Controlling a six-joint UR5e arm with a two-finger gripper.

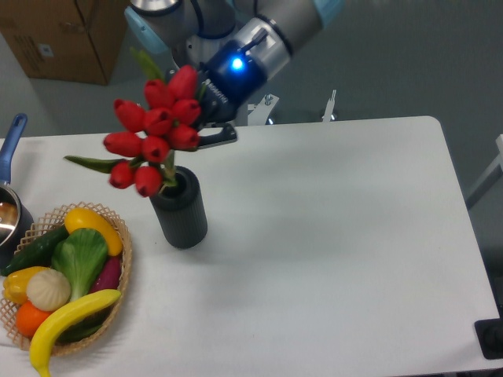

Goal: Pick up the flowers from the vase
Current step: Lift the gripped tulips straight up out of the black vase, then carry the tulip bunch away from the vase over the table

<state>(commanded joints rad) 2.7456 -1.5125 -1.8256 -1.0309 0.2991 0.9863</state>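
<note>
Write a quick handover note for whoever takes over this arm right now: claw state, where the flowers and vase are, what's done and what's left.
Claw: right behind the flowers, mostly hidden by the buds; one dark finger shows beside them. Cannot tell if it is open or shut.
Flowers: above the vase, bunch leaning left.
Vase: upright on the white table, right of the wicker basket of fruit and vegetables.
Done: arm brought up to the bunch; cannot tell if the flowers are gripped.
Left: carry the flowers clear of the vase.
</note>
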